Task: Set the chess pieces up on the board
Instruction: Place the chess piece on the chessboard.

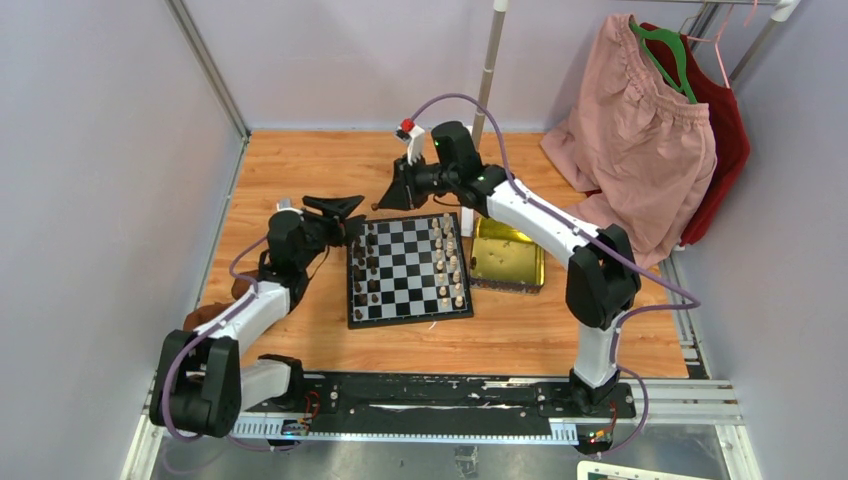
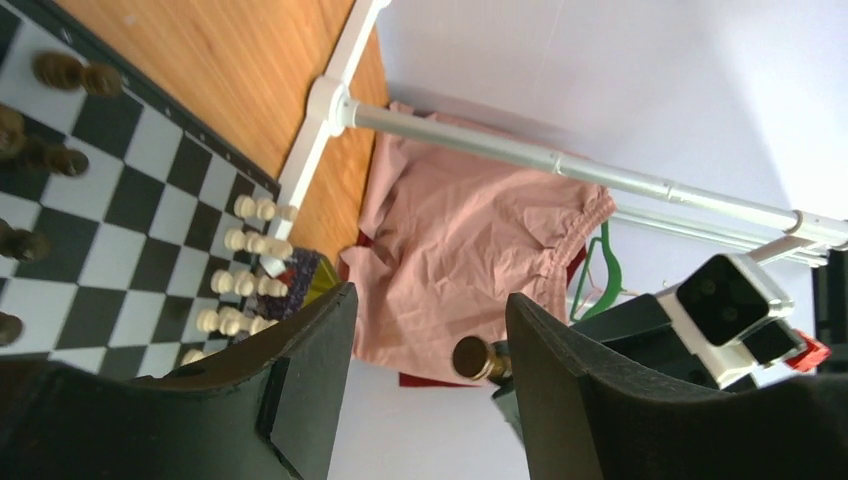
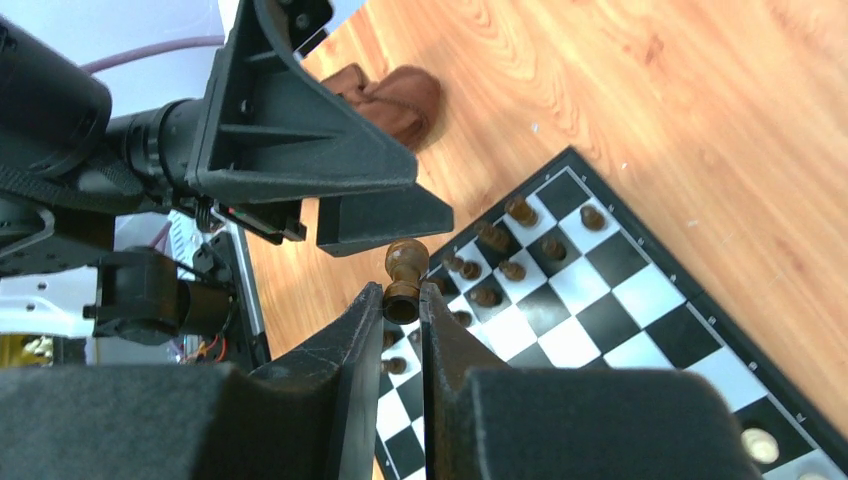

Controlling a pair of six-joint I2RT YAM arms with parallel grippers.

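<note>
Overhead and wrist views of a two-arm chess set-up. The board (image 1: 400,262) lies flat on the wooden table (image 1: 300,160), midway between the two arm bases. Dark pieces (image 1: 365,270) stand in the two columns along the board's left side and cream pieces (image 1: 450,265) in the two columns along its right side, with the middle squares bare. Just beyond the board's far-left corner the two end effectors meet tip to tip. The right gripper (image 3: 402,295) is clamped on the base of a single dark piece (image 3: 404,268), held clear of the board. The left gripper (image 2: 430,295) faces it with its fingers (image 2: 300,400) spread apart. The dark piece sits in the gap, close to one finger, but contact cannot be told. A gold tray (image 1: 507,255) lies just beside the board's right edge. A brown pouch (image 3: 395,95) rests on the table well to the board's left. A pink garment (image 1: 640,140) and a red garment (image 1: 728,130) hang beyond the board's far-right corner.
</note>
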